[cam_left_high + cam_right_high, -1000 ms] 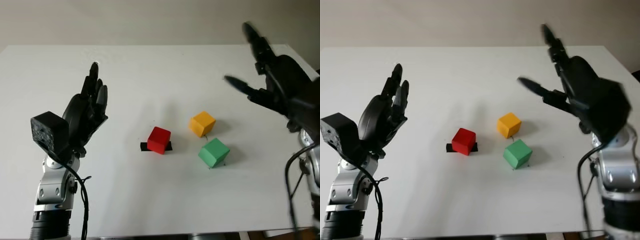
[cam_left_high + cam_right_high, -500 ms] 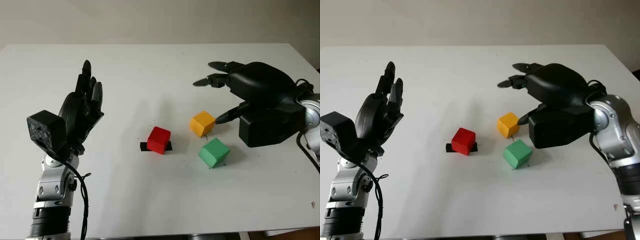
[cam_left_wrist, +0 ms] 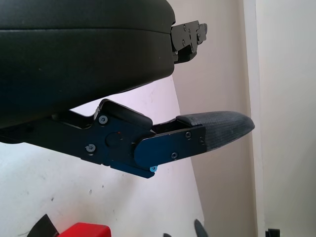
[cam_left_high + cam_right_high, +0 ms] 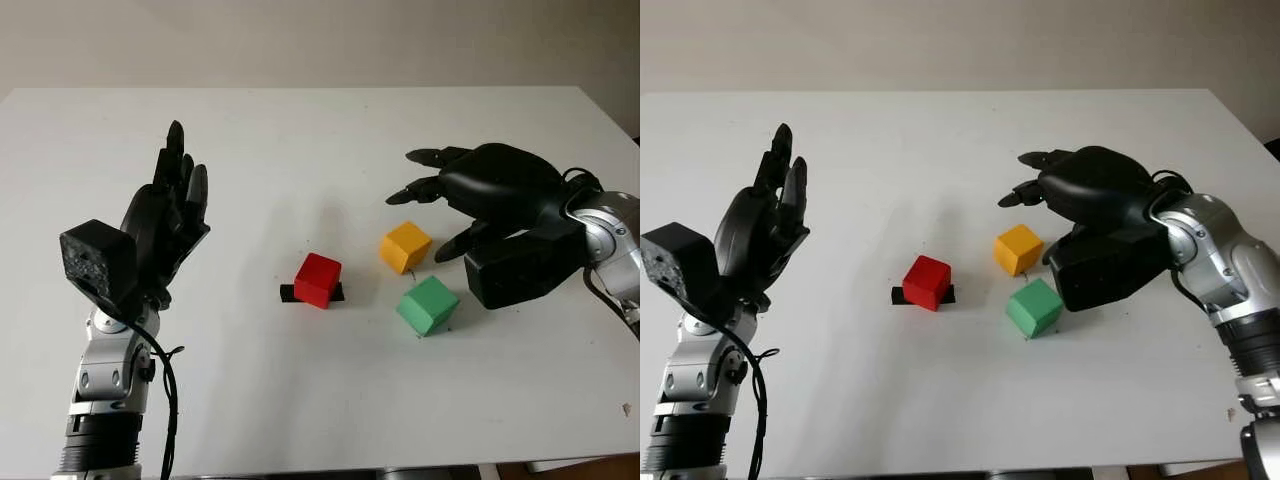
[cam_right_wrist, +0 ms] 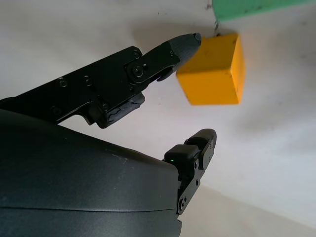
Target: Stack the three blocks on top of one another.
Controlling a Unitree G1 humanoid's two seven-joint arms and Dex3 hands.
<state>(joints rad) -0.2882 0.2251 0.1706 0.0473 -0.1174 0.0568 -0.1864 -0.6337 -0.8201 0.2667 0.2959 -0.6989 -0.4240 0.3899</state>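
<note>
Near the table's middle a red block (image 4: 318, 279) sits on a small black marker. To its right are an orange block (image 4: 405, 246) and, nearer me, a green block (image 4: 428, 305). All three stand apart on the white table (image 4: 300, 140). My right hand (image 4: 440, 205) is open and hovers just right of and above the orange block, its thumb close beside that block (image 5: 212, 74). My left hand (image 4: 170, 210) is open and raised at the left, well away from the blocks.
The table's right edge runs well clear of my right forearm (image 4: 610, 235). A pale wall stands behind the far edge.
My right hand has swung down from high at the right, turned palm-down, and sunk toward the orange block. The left hand has barely moved.
</note>
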